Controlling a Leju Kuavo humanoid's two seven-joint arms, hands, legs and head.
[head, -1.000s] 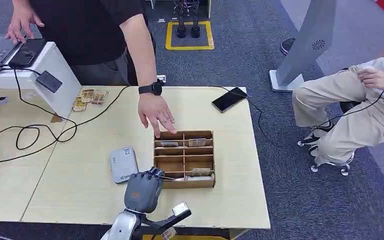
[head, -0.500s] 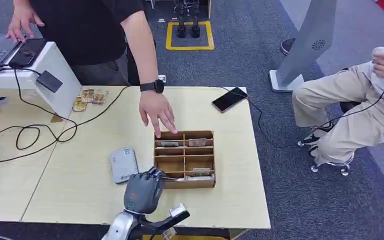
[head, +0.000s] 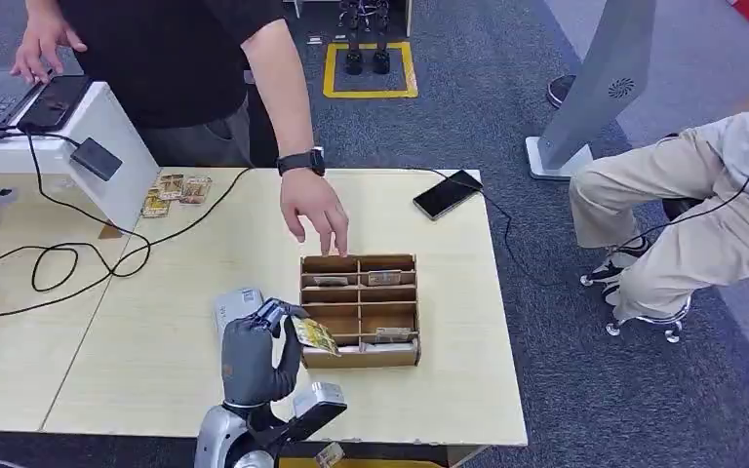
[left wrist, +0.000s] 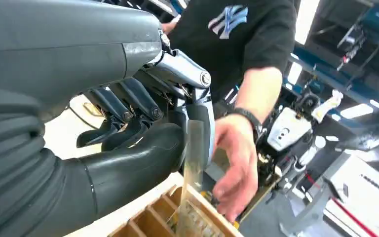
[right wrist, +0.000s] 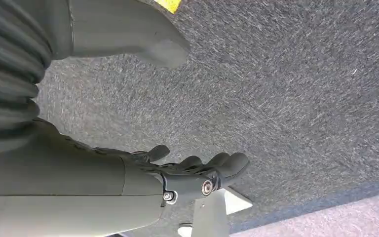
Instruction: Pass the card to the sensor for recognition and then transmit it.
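The left hand (head: 251, 356) is raised over the near part of the surface (head: 156, 380), just left of the wooden divided box (head: 359, 310), and pinches a card (head: 314, 335) between thumb and fingers (left wrist: 128, 98). The card tilts over the box's near-left corner; in the left wrist view the card (left wrist: 193, 155) stands edge-on above the box (left wrist: 177, 219). A grey sensor pad (head: 235, 302) lies flat on the surface just beyond the left hand, partly hidden by it. More cards sit in the box's compartments. A person's hand (head: 317, 210) with a dark wristwatch (head: 301, 161) reaches toward the box's far edge. A black phone (head: 447, 194) lies at the far right of the surface. The right hand (right wrist: 197, 173) hangs over grey carpet (right wrist: 301, 98), holding nothing, fingers loosely apart.
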